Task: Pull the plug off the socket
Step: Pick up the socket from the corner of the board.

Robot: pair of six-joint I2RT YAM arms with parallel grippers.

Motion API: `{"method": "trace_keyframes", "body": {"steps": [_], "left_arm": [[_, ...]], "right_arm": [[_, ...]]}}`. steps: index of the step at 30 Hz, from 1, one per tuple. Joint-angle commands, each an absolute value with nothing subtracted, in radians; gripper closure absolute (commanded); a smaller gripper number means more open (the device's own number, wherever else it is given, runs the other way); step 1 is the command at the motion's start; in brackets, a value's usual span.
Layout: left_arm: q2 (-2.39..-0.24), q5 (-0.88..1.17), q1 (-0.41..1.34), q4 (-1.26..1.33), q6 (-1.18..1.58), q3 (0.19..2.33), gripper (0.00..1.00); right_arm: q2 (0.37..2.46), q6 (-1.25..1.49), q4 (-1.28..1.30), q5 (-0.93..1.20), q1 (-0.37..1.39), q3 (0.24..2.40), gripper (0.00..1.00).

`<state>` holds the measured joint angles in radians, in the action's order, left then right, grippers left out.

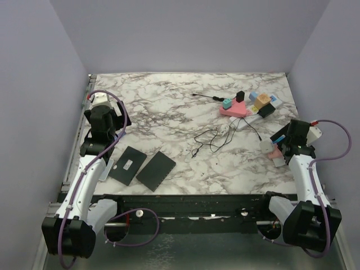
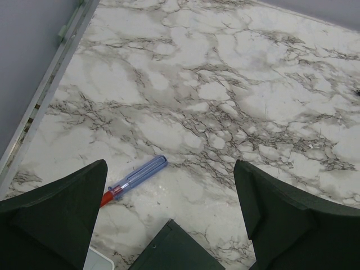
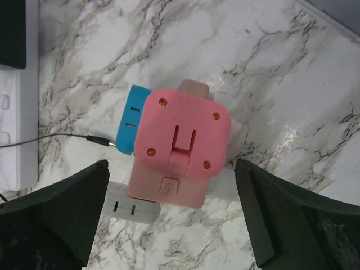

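Crowded: plugs (image 1: pixel 260 104) atop socket (image 1: pixel 245 122); thin cable (image 1: pixel 209 139) nearside; marble (image 1: pixel 163 107) leftward open.

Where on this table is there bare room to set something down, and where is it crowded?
Bare marble runs across the far left and middle, between the left arm and the power strip. More lies toward the near edge, between the black pads and the right arm. The right side is crowded: plugs, thin cable, pink adapter.

The left arm (image 1: pixel 84 183) is standing along the left side of the overhead frame, the right arm (image 1: pixel 307 175) along the right edge. The left gripper (image 2: pixel 170 169) and the right gripper (image 3: pixel 171 163) are both holding their jaws spread wide, fingers occupying each wrist view's lower corners.
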<state>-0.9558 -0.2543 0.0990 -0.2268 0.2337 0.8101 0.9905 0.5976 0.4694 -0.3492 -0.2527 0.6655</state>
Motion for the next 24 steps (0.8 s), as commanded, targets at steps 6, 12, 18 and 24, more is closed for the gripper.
{"method": "trace_keyframes", "body": {"steps": [6, 12, 18, 24], "left_arm": [[-0.948, -0.249, 0.109, -0.236, 0.22, 0.797, 0.01], [-0.951, -0.248, 0.112, -0.236, 0.219, 0.797, 0.01], [-0.958, -0.247, 0.111, -0.236, 0.218, 0.797, 0.01], [-0.965, -0.243, 0.112, -0.235, 0.22, 0.797, 0.01]], "right_arm": [[1.011, 0.654, 0.48, -0.255, -0.265, 0.613, 0.0], [1.047, 0.676, 0.443, -0.261, -0.265, 0.6, 0.05], [1.054, 0.683, 0.4, -0.25, -0.265, 0.581, 0.17], [1.044, 0.662, 0.374, -0.246, -0.265, 0.565, 0.37]]}}
